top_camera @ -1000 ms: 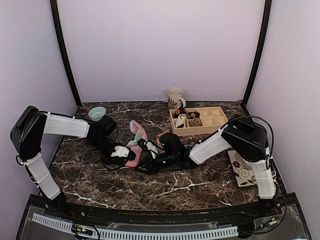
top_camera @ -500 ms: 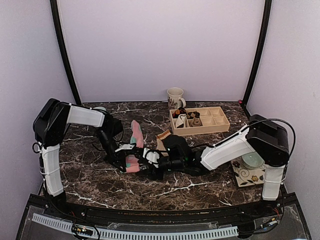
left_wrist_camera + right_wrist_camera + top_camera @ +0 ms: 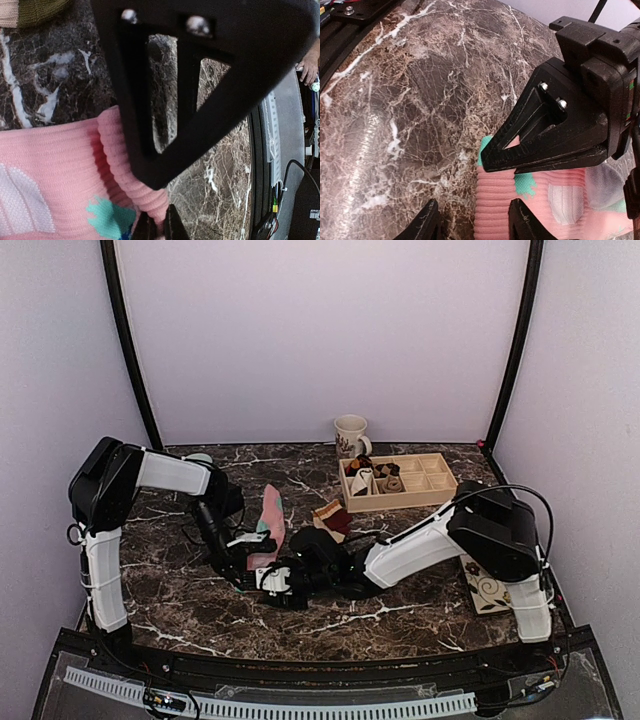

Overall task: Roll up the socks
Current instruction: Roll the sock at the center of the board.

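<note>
Top external: mug (image 3: 351, 434) illegible; left claw (image 3: 262, 546) grips sock (image 3: 271, 510)

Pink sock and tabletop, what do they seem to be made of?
Pink sock: soft knit fabric, matte, with visible ribbed rows. Tabletop: polished dark brown marble or a marble-look surface, judging by the white veins and glossy sheen.

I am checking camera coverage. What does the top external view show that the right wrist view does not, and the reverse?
Only the top external view shows the tan sock, the mug and the wooden box. Only the right wrist view shows closely the left pincer shut on the pink sock's ribbed end, with the right pincer open beside it. Both show the pink sock and the marble table.
</note>
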